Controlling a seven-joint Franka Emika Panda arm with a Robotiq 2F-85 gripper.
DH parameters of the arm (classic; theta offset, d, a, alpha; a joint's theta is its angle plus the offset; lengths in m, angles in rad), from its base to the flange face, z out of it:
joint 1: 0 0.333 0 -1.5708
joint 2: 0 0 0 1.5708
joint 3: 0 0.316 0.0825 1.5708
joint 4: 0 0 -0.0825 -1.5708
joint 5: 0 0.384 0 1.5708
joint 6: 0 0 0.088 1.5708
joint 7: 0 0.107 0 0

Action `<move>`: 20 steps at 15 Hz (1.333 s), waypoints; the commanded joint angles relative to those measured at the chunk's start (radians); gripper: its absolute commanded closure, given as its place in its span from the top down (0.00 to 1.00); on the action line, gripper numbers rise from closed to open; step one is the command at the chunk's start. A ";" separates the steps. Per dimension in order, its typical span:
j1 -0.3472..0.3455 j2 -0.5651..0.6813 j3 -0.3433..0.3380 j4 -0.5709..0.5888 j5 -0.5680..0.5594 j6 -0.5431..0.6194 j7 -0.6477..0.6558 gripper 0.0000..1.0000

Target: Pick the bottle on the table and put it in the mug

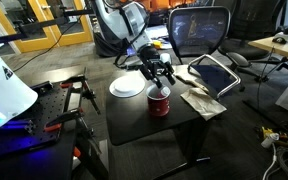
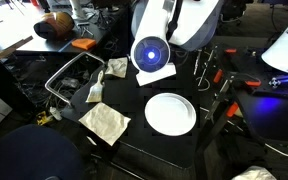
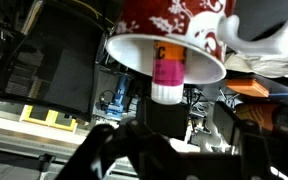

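Note:
The dark red mug (image 1: 159,103) stands on the black table (image 1: 134,115), next to the white plate. In the upside-down wrist view the mug (image 3: 174,20) fills the top, and the whitish bottle (image 3: 167,75) with a pink label sticks out of its white mouth towards the camera. My gripper (image 1: 157,76) hangs just above the mug. Its fingers (image 3: 202,130) are spread, with a gap between them that shows background, and the bottle's end lies just beyond one finger. In an exterior view the arm hides the mug and the bottle.
A white plate (image 1: 127,86) (image 2: 170,113) lies on the table beside the mug. A crumpled cloth (image 1: 202,98) (image 2: 104,122) lies near the table edge. An office chair (image 1: 199,30) stands behind. A second table with red-handled clamps stands beside the table.

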 commanded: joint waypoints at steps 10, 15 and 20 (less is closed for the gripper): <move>0.006 -0.191 0.013 -0.109 0.005 -0.048 0.126 1.00; 0.003 -0.283 0.015 -0.133 0.007 -0.055 0.107 1.00; -0.004 -0.267 0.015 -0.116 -0.001 -0.035 0.100 1.00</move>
